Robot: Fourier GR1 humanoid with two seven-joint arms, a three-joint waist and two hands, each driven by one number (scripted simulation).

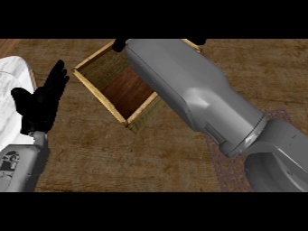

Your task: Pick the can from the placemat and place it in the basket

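Filling the right of my view, my right forearm reaches over the basket; its hand is nearly hidden, so grip and can are unclear. Cans are light, stiff, slick: best clasped mid-body. Left hand rests open beside the basket.

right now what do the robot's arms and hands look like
Both forearms are smooth grey shells with rounded, segmented casings. The right forearm looks bulky, with a ring-like seam near the elbow. The left forearm shows a small dark panel with pale markings. The left hand is matt black. Only a black sliver of the right hand shows.
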